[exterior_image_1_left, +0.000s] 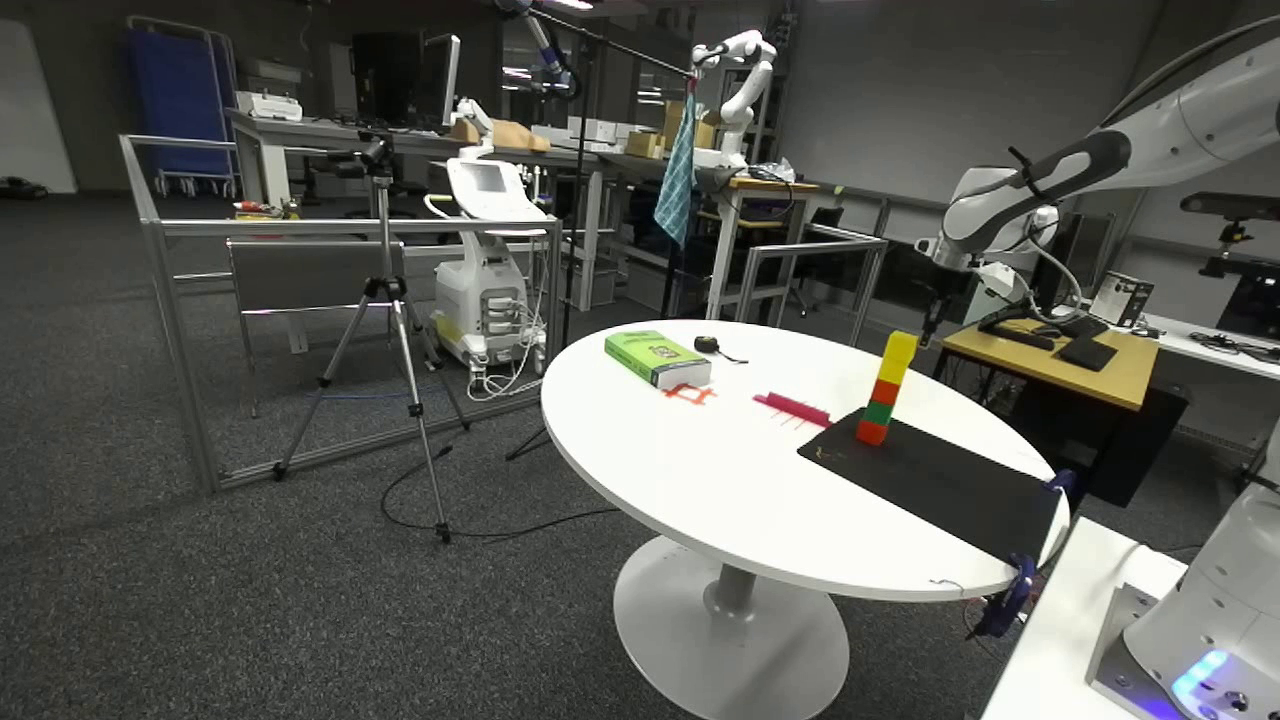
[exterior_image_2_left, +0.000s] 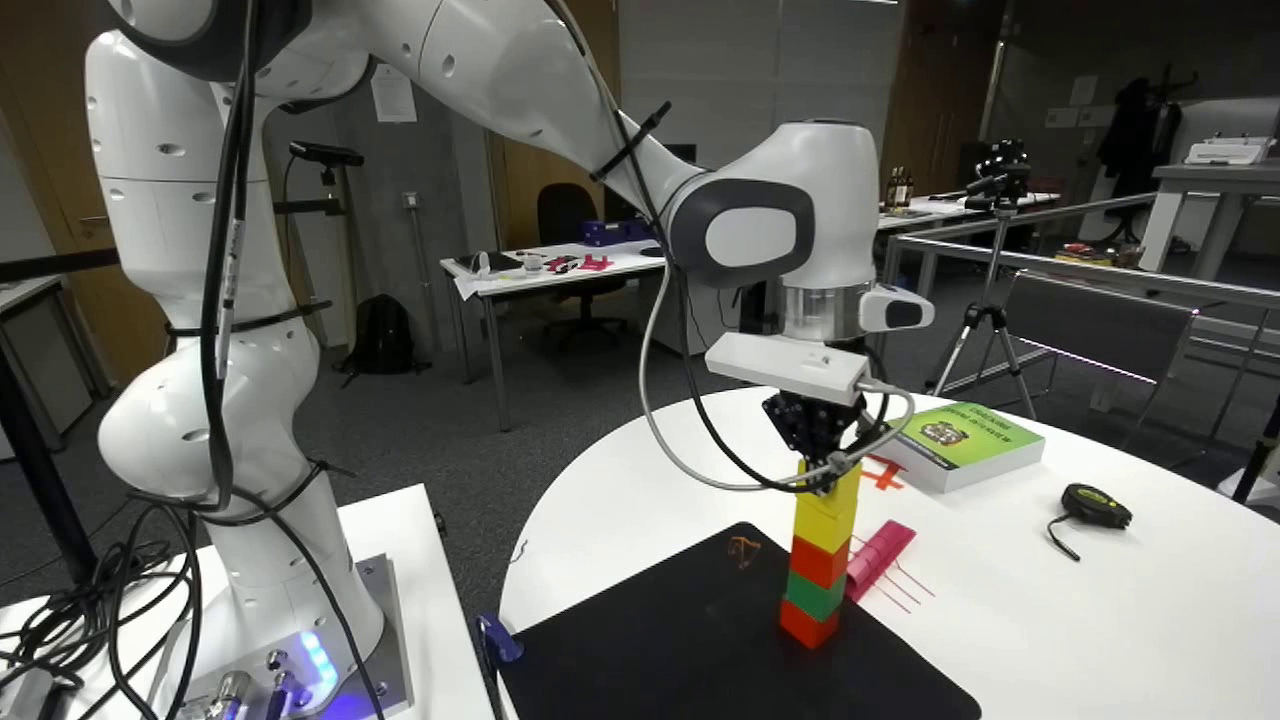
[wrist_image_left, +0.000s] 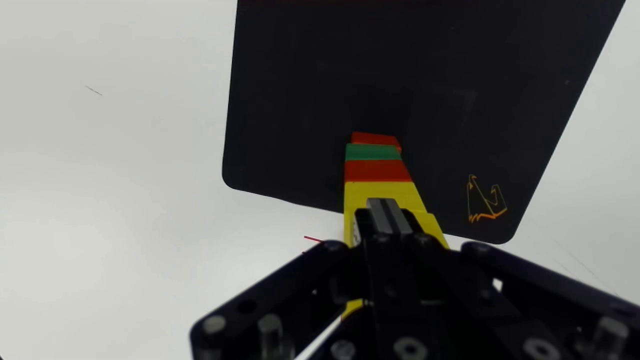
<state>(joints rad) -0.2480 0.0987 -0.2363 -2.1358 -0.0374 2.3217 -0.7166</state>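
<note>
On the mat (exterior_image_2_left: 660, 640) stands the tower (exterior_image_2_left: 820, 560), probably light, stiff and easily toppled (I would pinch its flat sides, low down), while the gripper (wrist_image_left: 387, 216), closed on nothing, is just beside its yellow top (exterior_image_1_left: 896, 358).

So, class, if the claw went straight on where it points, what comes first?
Probably the black mat beside the block tower, though depth is unclear and the claw might graze the tower first.
</note>
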